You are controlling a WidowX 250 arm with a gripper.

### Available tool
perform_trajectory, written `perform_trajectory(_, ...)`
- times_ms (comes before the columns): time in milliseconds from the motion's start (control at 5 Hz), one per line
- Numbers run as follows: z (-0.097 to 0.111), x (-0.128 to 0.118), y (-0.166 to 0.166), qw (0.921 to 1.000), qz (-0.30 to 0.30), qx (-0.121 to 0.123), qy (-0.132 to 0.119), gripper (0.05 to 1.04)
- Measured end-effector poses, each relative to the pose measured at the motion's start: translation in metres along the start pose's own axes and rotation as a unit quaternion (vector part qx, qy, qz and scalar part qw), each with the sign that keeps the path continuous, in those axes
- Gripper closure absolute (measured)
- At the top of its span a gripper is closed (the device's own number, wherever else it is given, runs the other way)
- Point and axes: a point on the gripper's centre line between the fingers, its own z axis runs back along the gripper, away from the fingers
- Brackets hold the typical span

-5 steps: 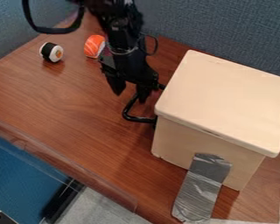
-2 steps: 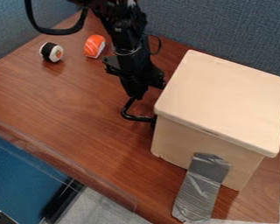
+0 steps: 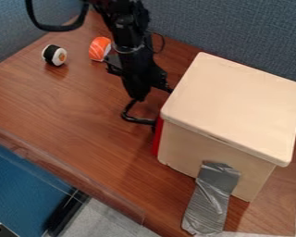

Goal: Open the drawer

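The light wooden box (image 3: pixel 234 104) stands at the right. Along its left side a narrow red strip of the drawer (image 3: pixel 157 137) sticks out. A black curved handle (image 3: pixel 135 120) projects left from the drawer front. My gripper (image 3: pixel 138 98), coming down from the top edge, is shut on the upper part of the handle, just left of the box. Part of the handle and the drawer front are hidden behind the gripper and the box lid.
An orange-and-white sushi toy (image 3: pixel 100 49) and a black-and-white sushi roll (image 3: pixel 54 55) lie at the upper left. Silver tape (image 3: pixel 211 199) runs from the box onto the table (image 3: pixel 83 111). Blue-grey partitions stand behind.
The gripper's fingers came together at the handle, then moved slightly left with it. The red drawer edge has come out from the box, which has shifted a little left.
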Motion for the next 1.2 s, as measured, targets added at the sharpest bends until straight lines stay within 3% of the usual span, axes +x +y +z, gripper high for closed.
perform_trajectory(400, 0.001, 0.003, 0.032, 0.9997, 0.011, 0.010, 0.017, 0.991)
perform_trajectory(1200, 0.013, 0.005, 0.079, 0.9986, 0.044, 0.019, 0.023, 0.992)
